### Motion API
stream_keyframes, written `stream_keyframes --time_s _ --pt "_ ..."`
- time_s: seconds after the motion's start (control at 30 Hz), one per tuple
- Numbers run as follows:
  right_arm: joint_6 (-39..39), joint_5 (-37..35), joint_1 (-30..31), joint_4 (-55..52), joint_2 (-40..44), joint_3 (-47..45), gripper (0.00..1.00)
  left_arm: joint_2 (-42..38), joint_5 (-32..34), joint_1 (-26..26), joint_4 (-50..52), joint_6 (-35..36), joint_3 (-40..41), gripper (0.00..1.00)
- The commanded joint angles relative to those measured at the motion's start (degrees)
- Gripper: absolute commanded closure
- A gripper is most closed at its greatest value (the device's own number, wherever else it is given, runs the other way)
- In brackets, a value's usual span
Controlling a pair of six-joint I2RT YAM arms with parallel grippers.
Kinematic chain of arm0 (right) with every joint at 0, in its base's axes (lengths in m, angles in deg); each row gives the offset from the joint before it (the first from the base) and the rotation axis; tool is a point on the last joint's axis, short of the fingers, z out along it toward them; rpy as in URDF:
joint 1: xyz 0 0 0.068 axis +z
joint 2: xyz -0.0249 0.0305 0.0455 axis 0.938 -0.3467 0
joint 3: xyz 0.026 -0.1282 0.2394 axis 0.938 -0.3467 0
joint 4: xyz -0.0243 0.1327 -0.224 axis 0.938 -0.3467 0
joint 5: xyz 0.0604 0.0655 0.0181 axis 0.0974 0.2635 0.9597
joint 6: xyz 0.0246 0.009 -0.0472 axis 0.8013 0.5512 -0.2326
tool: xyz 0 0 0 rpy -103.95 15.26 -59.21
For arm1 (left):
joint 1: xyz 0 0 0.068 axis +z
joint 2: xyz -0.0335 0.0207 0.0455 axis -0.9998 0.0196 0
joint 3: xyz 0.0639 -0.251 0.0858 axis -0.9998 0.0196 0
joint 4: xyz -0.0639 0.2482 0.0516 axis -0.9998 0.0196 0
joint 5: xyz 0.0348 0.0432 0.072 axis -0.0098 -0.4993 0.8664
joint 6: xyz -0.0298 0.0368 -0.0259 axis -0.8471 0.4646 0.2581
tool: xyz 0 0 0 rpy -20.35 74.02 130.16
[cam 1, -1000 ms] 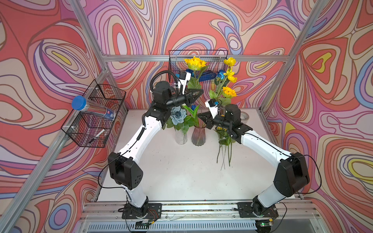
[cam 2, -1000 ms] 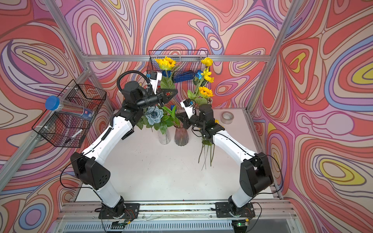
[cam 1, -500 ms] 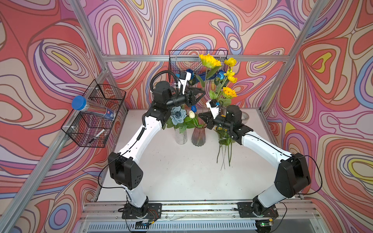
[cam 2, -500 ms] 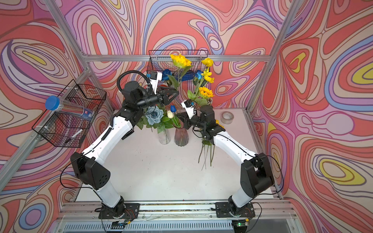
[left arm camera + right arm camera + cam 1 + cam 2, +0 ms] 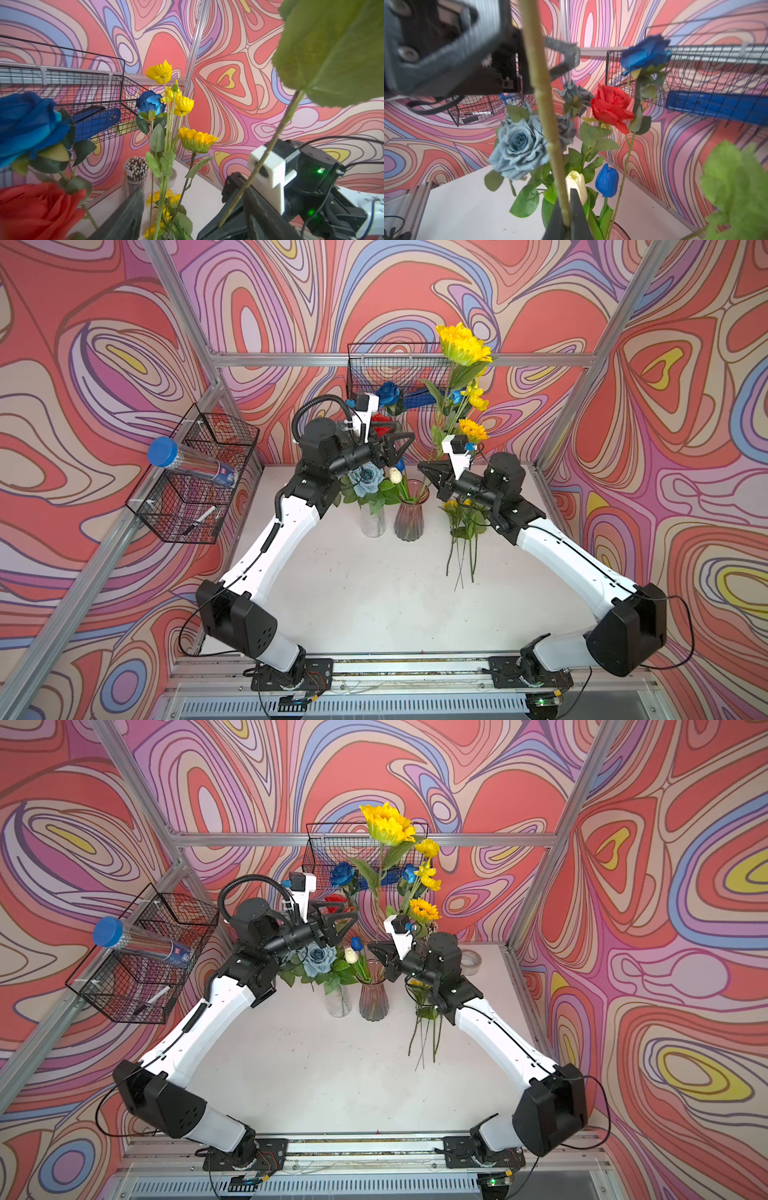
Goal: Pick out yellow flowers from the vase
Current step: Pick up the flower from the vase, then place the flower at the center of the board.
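Observation:
A tall yellow sunflower (image 5: 463,346) (image 5: 388,824) rises over the pink glass vase (image 5: 409,518) (image 5: 373,998). My right gripper (image 5: 424,467) (image 5: 566,216) is shut on its pale stem (image 5: 542,99) just above the vase rim. My left gripper (image 5: 401,448) (image 5: 193,191) stands open higher up. The stem (image 5: 276,135) passes beyond its fingertips, clear of them. More yellow flowers (image 5: 473,431) (image 5: 182,104) stand behind, their stems running down toward the vase. Other yellow flowers (image 5: 461,514) lie on the table under the right arm.
A clear vase (image 5: 372,522) of grey-blue roses (image 5: 519,143) stands left of the pink one. A red rose (image 5: 610,108), blue rose (image 5: 390,391), white tulip (image 5: 576,182) and blue tulip (image 5: 607,180) crowd the grippers. Wire baskets hang on the back wall (image 5: 395,369) and left wall (image 5: 195,485).
My left gripper has opened and let go of the sunflower stem. The sunflower head has swung to the right and a little up, held by the right gripper alone.

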Motion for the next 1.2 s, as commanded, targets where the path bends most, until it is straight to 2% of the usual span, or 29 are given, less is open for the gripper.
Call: stream_keyframes --time_s 0.0,0.23,0.47,0.67,0.9,1.03,1.13,1.17 --pt "1.6 0.9 0.3 0.6 4.0 -0.5 1.00 -5.2 5.4 -0.2 -0.2 2.9 4.4 0.19" --pt "4.9 -2.9 0.3 -5.7 10.7 -2.3 1.00 -12.4 8.6 -0.2 3.2 5.2 12.1 0.18" --pt "7.2 -12.4 0.2 -15.9 19.1 -9.4 1.00 -19.5 9.8 -0.2 4.1 3.8 21.0 0.18" --pt "9.3 -21.0 0.2 -27.3 22.7 -13.2 1.00 -22.9 9.1 -0.2 5.6 1.5 24.6 0.18" --pt "17.1 -25.0 -0.3 -27.0 24.8 -21.9 1.00 -26.5 9.9 -0.1 9.2 2.0 28.3 0.18" --pt "22.0 -26.8 -3.5 -26.8 26.4 -25.8 1.00 -28.2 10.2 -0.2 11.5 3.0 28.9 0.18" --pt "22.0 -26.8 -8.0 -26.8 26.9 -28.3 1.00 -28.9 10.3 -0.1 12.2 3.2 29.3 0.18" --pt "26.6 -23.2 -9.6 -27.5 26.7 -28.9 1.00 -28.9 10.3 -0.1 12.3 3.3 29.5 0.18"
